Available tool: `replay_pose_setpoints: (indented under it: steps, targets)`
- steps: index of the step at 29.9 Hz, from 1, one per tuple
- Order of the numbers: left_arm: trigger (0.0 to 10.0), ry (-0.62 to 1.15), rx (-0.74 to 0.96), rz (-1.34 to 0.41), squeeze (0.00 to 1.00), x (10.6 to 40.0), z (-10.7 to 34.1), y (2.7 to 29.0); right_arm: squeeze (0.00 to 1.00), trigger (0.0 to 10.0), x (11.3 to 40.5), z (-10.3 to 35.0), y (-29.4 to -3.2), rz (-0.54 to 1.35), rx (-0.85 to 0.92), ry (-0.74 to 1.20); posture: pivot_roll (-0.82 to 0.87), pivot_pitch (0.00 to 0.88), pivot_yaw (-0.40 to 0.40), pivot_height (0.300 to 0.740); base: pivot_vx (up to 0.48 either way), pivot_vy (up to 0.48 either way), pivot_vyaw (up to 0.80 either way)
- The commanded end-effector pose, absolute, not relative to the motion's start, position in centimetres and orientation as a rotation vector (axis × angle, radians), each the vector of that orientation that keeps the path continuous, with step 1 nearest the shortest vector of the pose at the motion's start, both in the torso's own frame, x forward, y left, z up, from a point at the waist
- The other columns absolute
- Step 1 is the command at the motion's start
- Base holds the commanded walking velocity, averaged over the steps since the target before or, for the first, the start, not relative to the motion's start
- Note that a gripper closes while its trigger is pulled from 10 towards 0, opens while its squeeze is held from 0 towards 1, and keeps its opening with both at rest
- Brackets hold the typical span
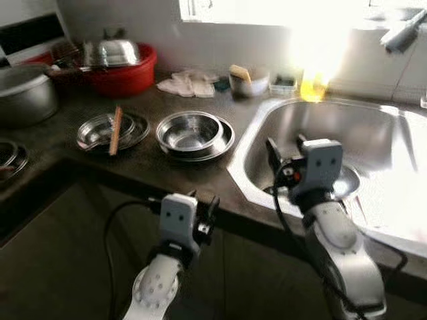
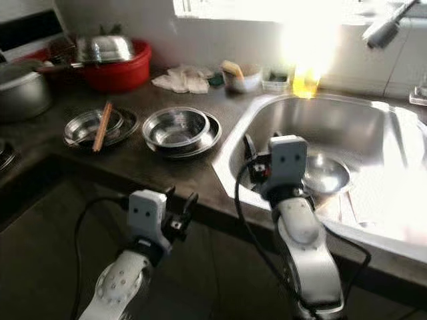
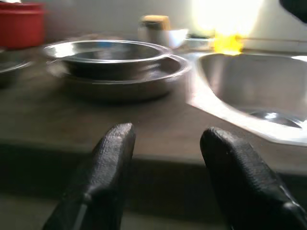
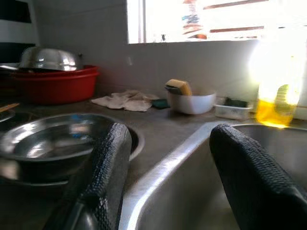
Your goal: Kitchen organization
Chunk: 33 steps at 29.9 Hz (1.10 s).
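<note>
1. The landmark is the stainless steel sink (image 1: 373, 143) set into the dark stone bench (image 1: 143, 163); a small round steel bowl (image 2: 325, 173) lies in the basin near its drain.
2. The right end effector (image 1: 285, 148) hangs over the sink's near-left corner, its two black fingers (image 4: 103, 167) spread apart and holding nothing; the sink rim runs between them in the right wrist view.
3. The left end effector (image 2: 180, 203) sits to the left of the sink, in front of and below the bench edge; its fingers (image 3: 108, 163) are spread apart and empty.
4. Just left of the sink, a deep steel bowl resting in a wider steel plate (image 1: 193, 133) stands on the bench, apart from both end effectors.
5. Further left of the sink lies a shallow steel dish (image 1: 110, 130) with a brown wooden stick (image 1: 115, 130) across it.
6. Behind these, well left of the sink, a red plastic basin (image 1: 127, 75) holds an upturned shiny steel bowl (image 1: 112, 52); a large grey metal pot (image 1: 25, 93) stands further left.
7. Along the wall behind the sink's left corner are a crumpled white cloth (image 1: 188, 84) and a white bowl holding a yellow sponge (image 1: 247, 80); a yellow bottle (image 4: 276, 103) stands at the sink's back edge in bright window glare.
</note>
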<state>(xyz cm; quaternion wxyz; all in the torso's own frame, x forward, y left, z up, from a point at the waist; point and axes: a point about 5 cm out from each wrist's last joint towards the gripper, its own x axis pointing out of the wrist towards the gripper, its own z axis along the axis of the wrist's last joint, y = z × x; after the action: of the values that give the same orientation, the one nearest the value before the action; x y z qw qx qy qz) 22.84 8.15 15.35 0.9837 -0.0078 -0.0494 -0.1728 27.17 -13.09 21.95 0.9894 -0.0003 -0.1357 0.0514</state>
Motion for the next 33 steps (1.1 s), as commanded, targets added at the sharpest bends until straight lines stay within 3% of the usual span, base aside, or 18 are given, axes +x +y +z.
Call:
replay_pose_setpoints:
  steps: [1, 15, 22, 33]
  targets:
    - [10.0, -0.086, -0.009, -0.338, 0.0, 22.8, 15.1, 8.5, 0.0, 10.0, 27.2, 22.5, -12.5, 0.125, 0.013, -0.287, 0.08, 0.058, 0.012, 0.74, 0.0, 0.0, 0.8]
    - [10.0, -0.047, -0.033, -0.336, 0.0, 22.9, 14.7, 8.5, 0.0, 10.0, 28.6, 22.9, -12.5, 0.159, 0.03, -0.258, 0.09, 0.081, 0.004, 0.74, 0.0, 0.0, 0.11]
    - [10.0, -0.065, -0.005, -0.336, 0.0, 22.6, 14.7, 8.6, 0.0, 10.0, 29.3, 23.0, -12.7, 0.168, 0.015, -0.252, 0.09, 0.089, 0.0, 0.74, 0.0, 0.462, 0.0]
    - [10.0, -0.057, 0.002, -0.334, 0.0, 22.5, 14.6, 8.3, 0.0, 10.0, 30.9, 23.8, -12.4, 0.179, 0.007, -0.233, 0.09, 0.104, 0.001, 0.74, 0.0, 0.0, 0.0]
